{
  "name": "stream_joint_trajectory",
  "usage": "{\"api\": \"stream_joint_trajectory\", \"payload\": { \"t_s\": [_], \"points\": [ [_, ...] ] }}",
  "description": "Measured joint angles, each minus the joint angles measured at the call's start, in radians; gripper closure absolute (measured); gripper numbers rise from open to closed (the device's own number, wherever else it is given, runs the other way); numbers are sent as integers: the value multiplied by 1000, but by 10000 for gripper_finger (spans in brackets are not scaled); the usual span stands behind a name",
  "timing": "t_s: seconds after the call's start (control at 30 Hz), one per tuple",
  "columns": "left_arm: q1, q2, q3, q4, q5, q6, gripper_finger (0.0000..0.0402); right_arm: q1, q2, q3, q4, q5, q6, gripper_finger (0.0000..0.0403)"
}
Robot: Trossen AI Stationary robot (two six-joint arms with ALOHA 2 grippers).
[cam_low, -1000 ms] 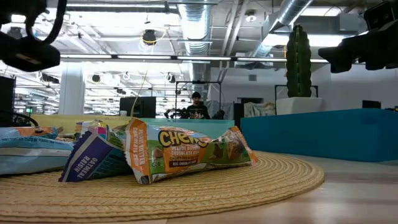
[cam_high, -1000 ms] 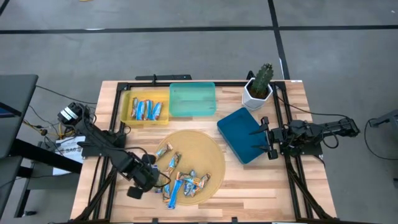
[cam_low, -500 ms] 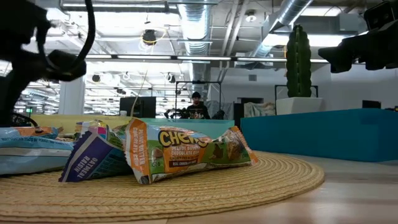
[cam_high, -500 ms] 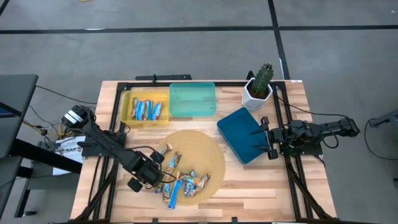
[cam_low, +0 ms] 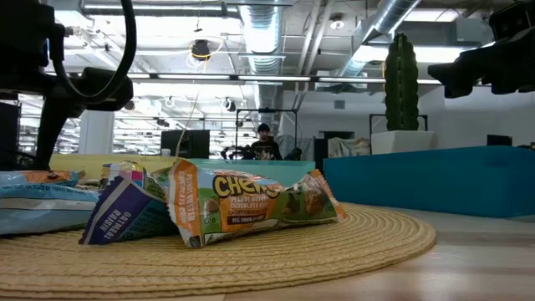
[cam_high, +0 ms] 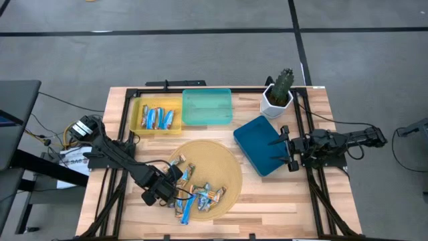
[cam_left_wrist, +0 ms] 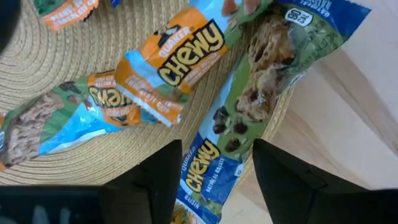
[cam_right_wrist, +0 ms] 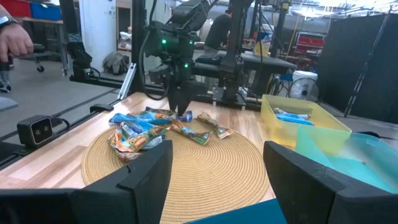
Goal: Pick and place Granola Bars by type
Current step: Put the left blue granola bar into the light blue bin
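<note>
Left pincer [cam_high: 175, 193], fingers spread, hovers over bars [cam_high: 198, 197] on the mat [cam_high: 221, 164]; it should straddle one bar. Right pincer [cam_high: 286, 148] waits, spread.

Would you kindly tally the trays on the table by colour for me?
Yellow tray: 1
Teal tray: 1
Dark blue tray: 1
Total: 3
</note>
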Motion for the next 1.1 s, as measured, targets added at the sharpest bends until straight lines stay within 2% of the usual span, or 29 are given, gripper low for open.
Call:
{"api": "stream_joint_trajectory", "payload": {
  "t_s": [0.63,1.1],
  "points": [
    [-2,8,-51,77,5,-42,236,0,0,0,0,0,0,159],
    [-5,6,-51,129,36,-217,346,0,0,0,0,0,0,159]
  ]
}}
